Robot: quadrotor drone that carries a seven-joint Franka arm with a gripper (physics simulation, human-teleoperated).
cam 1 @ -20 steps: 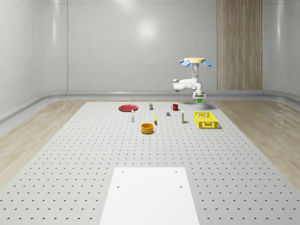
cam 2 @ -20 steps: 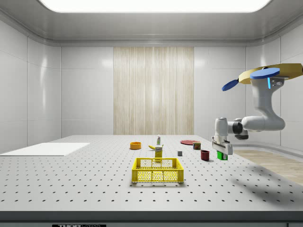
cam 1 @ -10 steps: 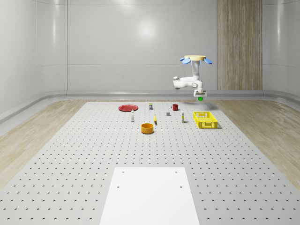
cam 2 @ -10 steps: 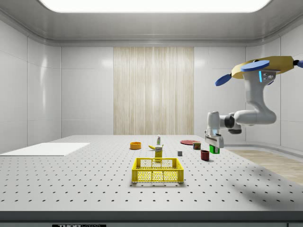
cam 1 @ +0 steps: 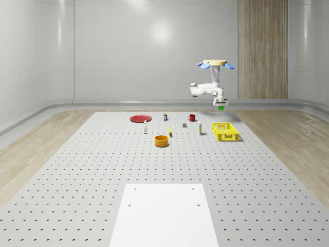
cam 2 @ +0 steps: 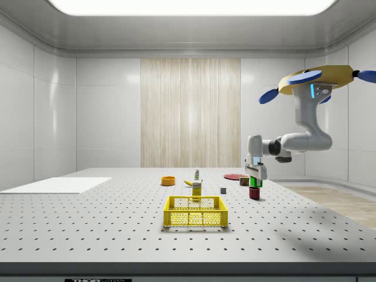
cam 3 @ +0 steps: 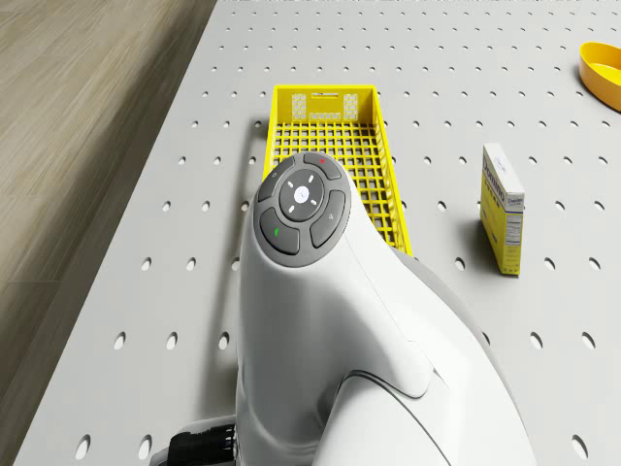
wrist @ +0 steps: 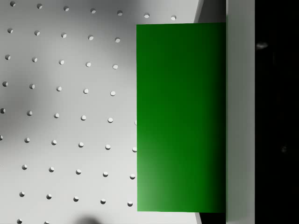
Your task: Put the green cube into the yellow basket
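The green cube [cam 1: 220, 108] hangs in the air with my gripper [cam 1: 220, 106] shut on it. In the side view the cube [cam 2: 255, 181] and gripper [cam 2: 255, 178] are well above the table, to the right of the yellow basket [cam 2: 195, 212]. The drone [cam 1: 216, 64] hovers high, behind the basket's [cam 1: 225, 131] far end in the whole-scene view. In the drone view the arm's white link crosses the near part of the basket [cam 3: 330, 107]. The wrist view has the cube's green face [wrist: 181, 116] against one pale finger [wrist: 240, 116], with perforated table beneath.
A red mug [cam 2: 254, 192] stands on the table below the gripper in the side view. An orange bowl [cam 1: 162, 140], red plate [cam 1: 140, 118], yellow box [cam 3: 505, 207] and small bottles stand on the table to the whole-scene view's left of the basket. A white mat [cam 1: 164, 213] lies near the front.
Drone and arm have shifted toward the side view's left and risen a little, carrying the green cube closer to the basket. The grip on the cube is unchanged.
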